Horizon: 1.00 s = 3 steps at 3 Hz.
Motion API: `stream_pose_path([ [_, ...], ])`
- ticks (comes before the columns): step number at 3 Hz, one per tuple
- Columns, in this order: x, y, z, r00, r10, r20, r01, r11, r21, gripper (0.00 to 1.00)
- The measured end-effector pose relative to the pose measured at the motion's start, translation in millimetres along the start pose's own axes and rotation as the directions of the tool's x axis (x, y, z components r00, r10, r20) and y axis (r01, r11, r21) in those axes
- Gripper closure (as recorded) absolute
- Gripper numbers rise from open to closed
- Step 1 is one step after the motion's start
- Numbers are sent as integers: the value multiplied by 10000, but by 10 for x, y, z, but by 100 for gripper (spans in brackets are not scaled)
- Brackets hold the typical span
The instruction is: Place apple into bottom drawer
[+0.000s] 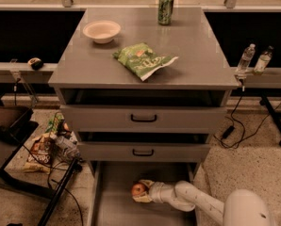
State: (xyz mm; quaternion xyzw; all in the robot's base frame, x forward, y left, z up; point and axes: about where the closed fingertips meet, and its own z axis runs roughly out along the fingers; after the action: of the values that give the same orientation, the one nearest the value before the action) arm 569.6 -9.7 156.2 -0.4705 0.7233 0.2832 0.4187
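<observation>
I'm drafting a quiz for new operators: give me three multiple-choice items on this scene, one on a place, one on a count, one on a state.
1. Where is the apple? A) top drawer B) held by the gripper over the bottom drawer C) middle drawer
2. How many drawer fronts show a black handle? A) one B) two C) four
3. The bottom drawer is: A) pulled out B) shut C) missing
Answers: 1 B, the apple sits at the gripper's tip above the drawer's floor; 2 B, each upper front carries one; 3 A, its floor lies exposed.
</observation>
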Motion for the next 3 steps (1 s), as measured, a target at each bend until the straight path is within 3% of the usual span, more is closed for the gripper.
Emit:
stream_pose_path([
  [3, 21, -31, 14, 10000, 12, 4, -12, 10000, 50, 27],
])
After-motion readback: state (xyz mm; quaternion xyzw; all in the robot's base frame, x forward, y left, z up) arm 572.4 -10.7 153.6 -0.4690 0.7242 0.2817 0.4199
